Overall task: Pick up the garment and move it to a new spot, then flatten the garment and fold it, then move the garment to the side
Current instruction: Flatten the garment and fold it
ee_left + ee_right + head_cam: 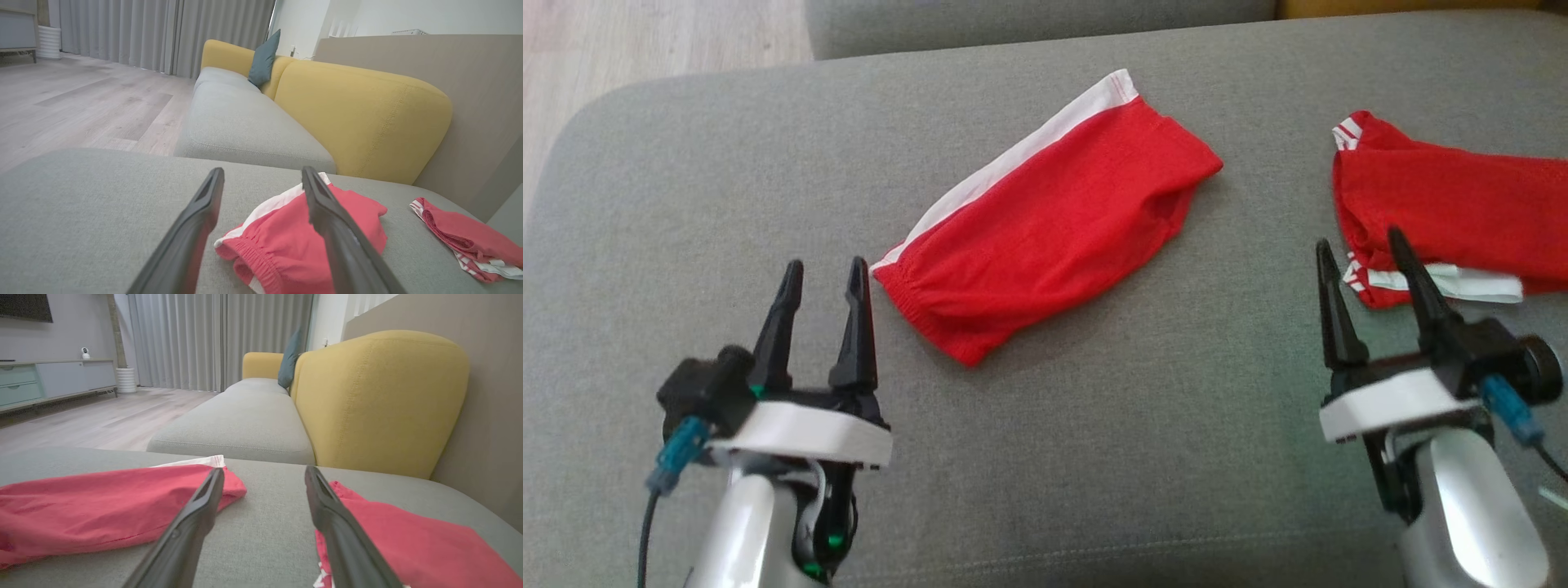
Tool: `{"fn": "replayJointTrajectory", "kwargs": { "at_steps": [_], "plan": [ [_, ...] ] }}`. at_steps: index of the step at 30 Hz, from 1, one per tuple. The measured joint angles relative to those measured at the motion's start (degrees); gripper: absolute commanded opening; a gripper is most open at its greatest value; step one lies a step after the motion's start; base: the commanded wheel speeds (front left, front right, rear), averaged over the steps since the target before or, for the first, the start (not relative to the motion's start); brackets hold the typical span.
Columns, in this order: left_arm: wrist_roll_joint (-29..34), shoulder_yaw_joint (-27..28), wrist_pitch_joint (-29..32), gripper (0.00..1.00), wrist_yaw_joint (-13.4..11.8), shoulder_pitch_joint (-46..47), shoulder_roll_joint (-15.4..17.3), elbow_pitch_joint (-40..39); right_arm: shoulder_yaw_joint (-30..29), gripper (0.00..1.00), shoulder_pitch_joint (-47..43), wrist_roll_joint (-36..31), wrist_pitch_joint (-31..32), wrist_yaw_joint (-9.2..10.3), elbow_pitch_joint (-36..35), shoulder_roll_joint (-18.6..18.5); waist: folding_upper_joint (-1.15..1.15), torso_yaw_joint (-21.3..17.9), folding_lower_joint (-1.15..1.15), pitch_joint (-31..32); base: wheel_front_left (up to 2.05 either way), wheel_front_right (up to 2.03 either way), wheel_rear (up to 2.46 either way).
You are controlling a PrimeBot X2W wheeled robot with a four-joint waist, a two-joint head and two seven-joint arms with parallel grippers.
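A folded red garment (1054, 220) with a white side stripe lies slantwise in the middle of the grey cushion (1094, 457). In the left wrist view the garment (286, 241) lies just beyond the fingers, and in the right wrist view the garment (102, 510) stretches to the left. My left gripper (823, 268) stands open just left of its elastic waistband, holding nothing. A second red garment (1454, 212) with white stripes lies at the right edge. My right gripper (1360, 242) stands open at that garment's near left corner, empty.
The grey seat (241, 122) continues ahead, with yellow backrests (359, 118) and a teal pillow (263, 59). Wooden floor (645, 41) lies beyond the cushion's far left corner. A low cabinet (49, 379) and curtains (216, 339) stand across the room.
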State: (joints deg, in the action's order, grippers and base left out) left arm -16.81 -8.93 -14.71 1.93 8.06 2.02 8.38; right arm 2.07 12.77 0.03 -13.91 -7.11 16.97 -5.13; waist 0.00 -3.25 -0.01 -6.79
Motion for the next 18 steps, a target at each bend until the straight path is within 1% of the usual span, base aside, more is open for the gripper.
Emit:
{"fn": "replayJointTrajectory", "kwargs": {
  "at_steps": [6,9,12,15,18],
  "plan": [
    [-0.58,-0.98,0.00,1.00,-0.76,-0.81,0.02,-1.36,-1.29,1.00,-1.84,-0.60,1.69,0.00,-2.94,1.11,0.00,0.42,0.00,-0.19,0.00,0.00,0.00],
    [-0.58,-1.57,0.00,1.00,-0.73,-0.61,0.02,-1.41,-2.19,1.00,-1.82,0.67,3.67,0.00,-3.31,1.32,0.00,1.24,0.00,-0.77,0.00,0.00,0.00],
    [-0.63,-1.93,0.00,1.00,-0.47,-0.15,0.08,-1.47,-3.38,1.00,-1.60,5.39,6.33,0.00,-3.20,1.67,0.00,2.37,0.00,-1.76,0.00,0.00,0.00],
    [-1.59,-2.71,0.00,1.00,-0.48,0.80,0.09,-1.45,-5.04,1.00,-0.60,12.43,9.82,0.00,-2.19,1.98,0.00,3.80,0.00,-3.11,0.00,0.00,0.00],
    [-1.77,-3.46,0.00,1.00,-0.48,1.45,0.05,-1.25,-6.75,1.00,2.29,22.71,13.97,0.00,0.44,2.07,0.00,5.57,0.00,-4.72,0.00,0.00,0.00]
  ]
}}
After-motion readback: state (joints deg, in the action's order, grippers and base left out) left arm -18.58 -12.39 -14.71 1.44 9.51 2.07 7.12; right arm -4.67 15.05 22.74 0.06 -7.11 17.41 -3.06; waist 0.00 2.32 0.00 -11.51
